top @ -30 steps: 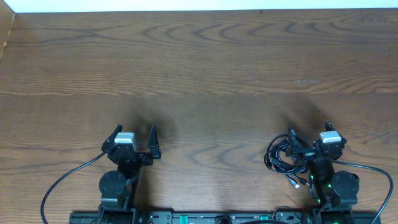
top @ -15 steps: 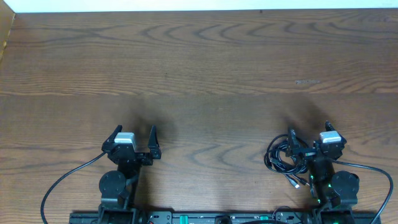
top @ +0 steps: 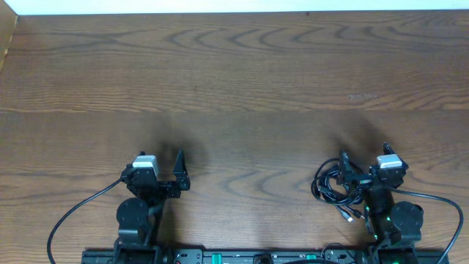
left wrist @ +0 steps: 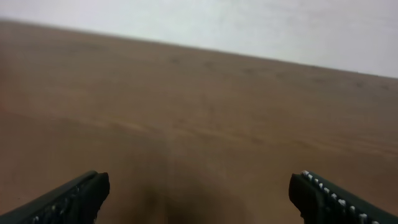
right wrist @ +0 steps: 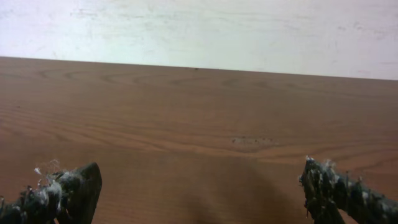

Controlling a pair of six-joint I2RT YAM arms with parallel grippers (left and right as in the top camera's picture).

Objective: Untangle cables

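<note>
Cables (top: 333, 189) tangled on bench (top: 234, 88).
Left fingers (top: 180, 166) and right fingers (top: 343, 164) are spread wide, nothing gripped; tangle is seen beside the right.

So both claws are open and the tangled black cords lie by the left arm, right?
No: the cables lie by the right arm, not the left, as the overhead view shows. The left gripper and right gripper are indeed open.

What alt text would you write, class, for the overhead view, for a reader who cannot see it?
A tangled clump of thin black cables lies on a wooden table close to the arms' bases, beside the open right gripper. The open left gripper sits far from it, holding nothing.
</note>
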